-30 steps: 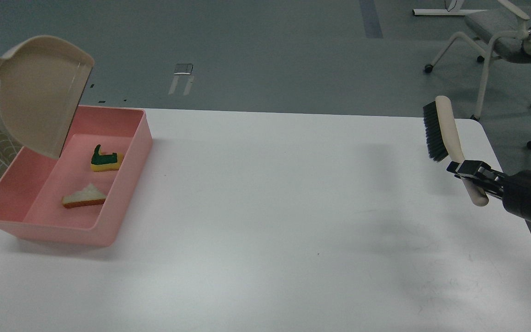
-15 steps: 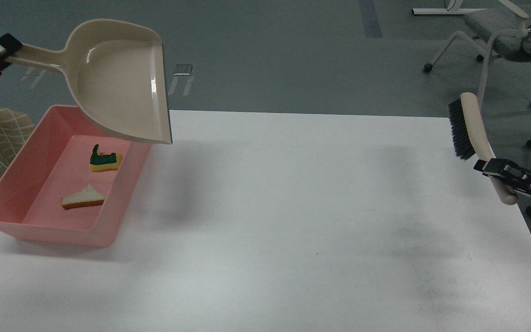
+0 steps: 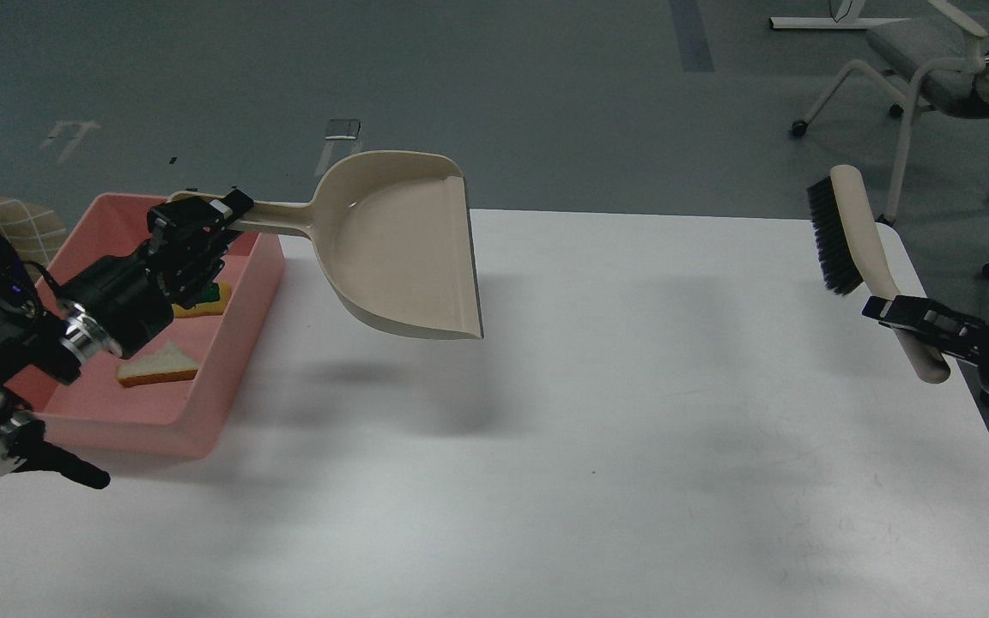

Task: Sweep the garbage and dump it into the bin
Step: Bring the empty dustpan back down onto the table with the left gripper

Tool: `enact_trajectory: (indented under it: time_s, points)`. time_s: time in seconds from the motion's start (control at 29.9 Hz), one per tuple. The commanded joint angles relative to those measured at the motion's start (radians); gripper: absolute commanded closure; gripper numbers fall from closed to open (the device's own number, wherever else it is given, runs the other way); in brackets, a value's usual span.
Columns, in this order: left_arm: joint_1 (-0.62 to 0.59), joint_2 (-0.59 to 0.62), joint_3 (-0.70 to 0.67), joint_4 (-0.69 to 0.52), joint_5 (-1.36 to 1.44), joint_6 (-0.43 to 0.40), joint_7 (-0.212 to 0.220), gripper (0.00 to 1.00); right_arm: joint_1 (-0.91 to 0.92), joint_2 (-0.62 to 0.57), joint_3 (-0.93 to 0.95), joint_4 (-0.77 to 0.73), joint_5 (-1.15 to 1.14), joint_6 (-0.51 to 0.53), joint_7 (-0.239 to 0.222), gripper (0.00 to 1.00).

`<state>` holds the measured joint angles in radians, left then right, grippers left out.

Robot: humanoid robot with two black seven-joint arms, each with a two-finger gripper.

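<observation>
The pink bin (image 3: 237, 360) sits at the table's left edge. In it lie the triangular bread slice (image 3: 155, 366) and the yellow sponge piece (image 3: 207, 305), which is partly hidden behind my left arm. My left gripper (image 3: 203, 219) is shut on the handle of the beige dustpan (image 3: 404, 245) and holds it in the air, right of the bin, with its empty scoop over the table. My right gripper (image 3: 902, 313) is shut on the handle of the hand brush (image 3: 846, 227) and holds it upright above the table's right edge, bristles facing left.
The white table (image 3: 589, 446) spreads between the two arms with nothing lying on it. An office chair (image 3: 949, 69) stands on the floor at the back right. A checked cloth (image 3: 5, 227) shows at the far left.
My left arm has swung the dustpan from above the bin rightward and down, levelling it over the table. The brush has shifted slightly left. The scraps lie unmoved in the bin.
</observation>
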<state>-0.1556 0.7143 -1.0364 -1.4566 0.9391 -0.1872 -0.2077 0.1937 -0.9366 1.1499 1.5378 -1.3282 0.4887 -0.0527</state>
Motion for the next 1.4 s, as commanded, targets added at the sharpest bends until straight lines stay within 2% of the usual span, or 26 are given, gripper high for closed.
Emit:
enact_trajectory:
  time_s: [0.0, 0.1, 0.17, 0.33, 0.6, 0.84, 1.17, 1.2, 1.27, 1.37]
  points:
    - [-0.048, -0.055, 0.120, 0.019, 0.001, 0.011, 0.004, 1.00, -0.029, -0.002, -0.007, 0.005, -0.011, 0.000, -0.003, 1.00]
    - [-0.081, -0.124, 0.196, 0.050, 0.003, 0.032, 0.004, 1.00, -0.063, -0.001, -0.007, -0.002, -0.035, 0.000, -0.003, 1.00]
    - [-0.107, -0.197, 0.239, 0.116, 0.001, 0.043, -0.001, 1.00, -0.089, -0.002, -0.007, -0.001, -0.074, 0.000, -0.001, 1.00]
    - [-0.116, -0.303, 0.245, 0.188, 0.003, 0.064, -0.001, 1.00, -0.109, -0.062, -0.007, 0.013, -0.072, 0.000, -0.001, 1.00]
    - [-0.127, -0.358, 0.246, 0.272, 0.003, 0.081, -0.007, 1.00, -0.132, -0.084, -0.018, 0.002, -0.089, 0.000, -0.001, 1.00]
    - [-0.124, -0.409, 0.275, 0.275, 0.004, 0.100, -0.007, 1.00, -0.145, -0.039, -0.021, 0.005, -0.146, 0.000, -0.004, 1.00]
    - [-0.124, -0.400, 0.305, 0.275, 0.024, 0.112, -0.007, 1.00, -0.143, -0.022, -0.053, 0.008, -0.157, 0.000, -0.004, 1.00]
    - [-0.122, -0.398, 0.309, 0.275, 0.039, 0.112, -0.007, 0.99, -0.143, -0.005, -0.053, 0.008, -0.158, 0.000, -0.004, 1.00]
    - [-0.117, -0.403, 0.308, 0.275, 0.059, 0.112, -0.007, 0.88, -0.139, 0.021, -0.055, 0.008, -0.160, 0.000, -0.007, 1.00]
    - [-0.114, -0.412, 0.306, 0.272, 0.072, 0.112, -0.007, 0.85, -0.131, 0.062, -0.055, 0.008, -0.167, 0.000, -0.018, 1.00]
